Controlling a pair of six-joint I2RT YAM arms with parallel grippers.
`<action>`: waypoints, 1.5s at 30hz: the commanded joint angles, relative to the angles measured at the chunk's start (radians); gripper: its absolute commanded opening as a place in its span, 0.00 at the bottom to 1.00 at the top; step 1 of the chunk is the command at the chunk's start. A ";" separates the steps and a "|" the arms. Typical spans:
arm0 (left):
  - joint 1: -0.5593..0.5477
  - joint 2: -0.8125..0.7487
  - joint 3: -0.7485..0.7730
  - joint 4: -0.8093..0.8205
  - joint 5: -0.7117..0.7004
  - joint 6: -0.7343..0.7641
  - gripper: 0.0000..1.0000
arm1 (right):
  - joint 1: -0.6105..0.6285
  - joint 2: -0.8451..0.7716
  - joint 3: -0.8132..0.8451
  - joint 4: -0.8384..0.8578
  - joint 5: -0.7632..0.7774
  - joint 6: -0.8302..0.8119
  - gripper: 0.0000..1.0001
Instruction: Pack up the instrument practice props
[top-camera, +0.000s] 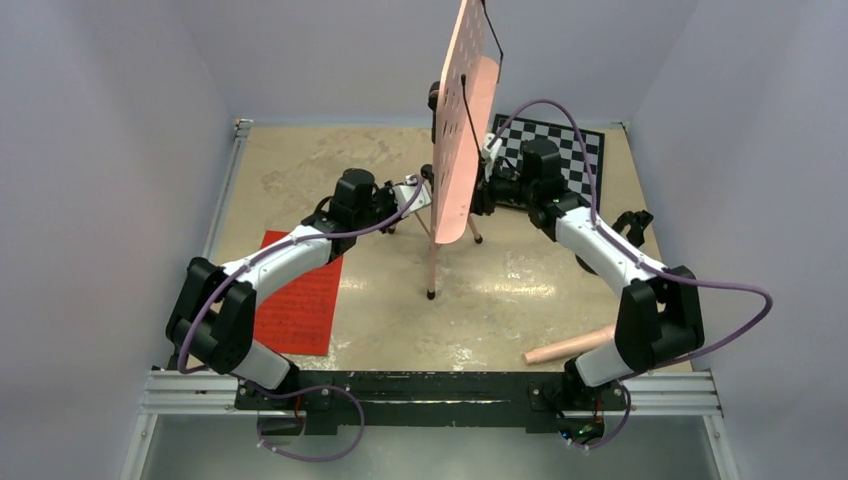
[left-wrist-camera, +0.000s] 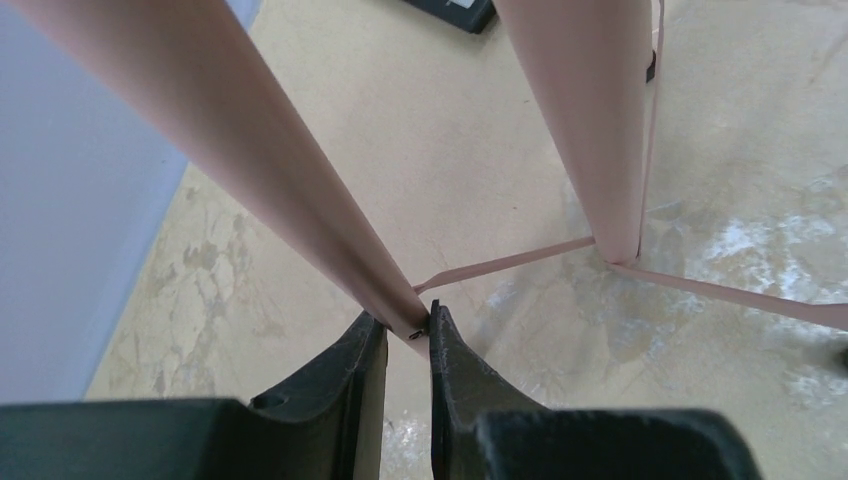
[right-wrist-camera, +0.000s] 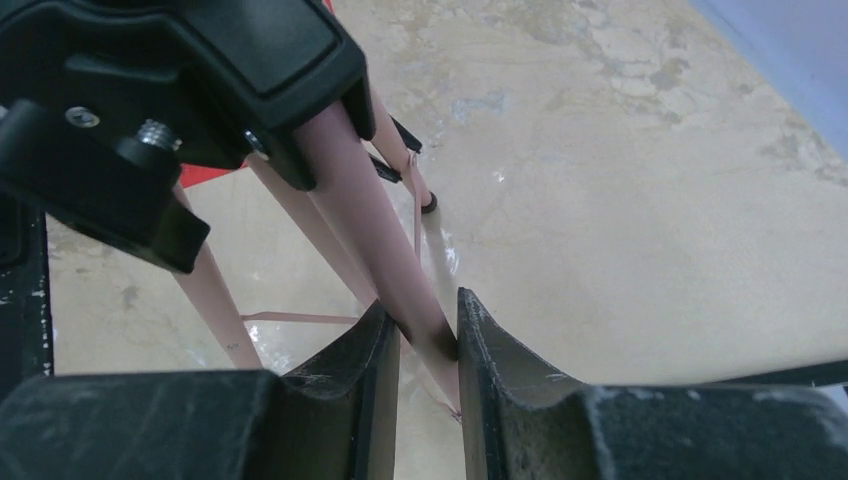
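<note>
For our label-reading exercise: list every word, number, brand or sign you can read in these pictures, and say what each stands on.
No text here can be read.
On the red sheet-music pages: dark print, too small to read.
On the pink music stand and the chessboard: no lettering visible.

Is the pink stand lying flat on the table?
No, the stand is upright, its legs planted on the table.
</note>
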 joint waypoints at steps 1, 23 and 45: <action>-0.005 0.029 -0.020 -0.361 0.032 -0.014 0.00 | 0.004 -0.157 0.047 -0.008 -0.012 0.163 0.00; -0.004 -0.037 -0.158 -0.331 0.008 0.058 0.30 | 0.084 -0.321 -0.152 0.088 0.161 -0.006 0.00; 0.273 -0.403 0.001 -0.219 0.429 -0.414 0.99 | 0.105 -0.292 -0.116 -0.032 0.215 0.112 0.00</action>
